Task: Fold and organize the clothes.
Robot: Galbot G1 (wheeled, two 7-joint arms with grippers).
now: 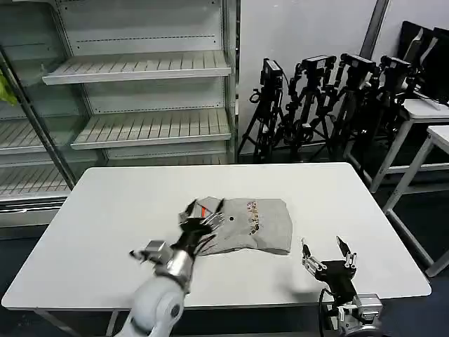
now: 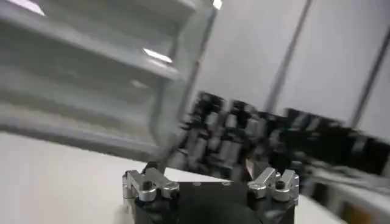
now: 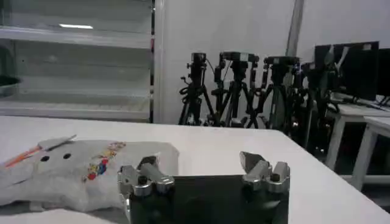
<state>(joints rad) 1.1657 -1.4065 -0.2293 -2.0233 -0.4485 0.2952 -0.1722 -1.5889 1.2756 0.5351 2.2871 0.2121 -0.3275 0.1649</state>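
Observation:
The clothes are one light grey shirt (image 1: 252, 225), folded into a compact rectangle on the middle of the white table (image 1: 105, 210). Its multicoloured print (image 1: 252, 215) faces up and a red-orange strip (image 1: 202, 210) shows at its left end. My left gripper (image 1: 205, 208) hovers open over that left end, and in the left wrist view (image 2: 210, 178) nothing lies between its fingers. My right gripper (image 1: 325, 253) stands open near the table's front right, apart from the shirt. From the right wrist view the shirt (image 3: 73, 173) lies off to one side of the open gripper (image 3: 201, 163).
A shelving unit (image 1: 140, 105) stands behind the table on the left. Several black tripods (image 1: 316, 105) cluster at the back right. Other white tables (image 1: 431, 133) stand to the right. Bare tabletop lies on both sides of the shirt.

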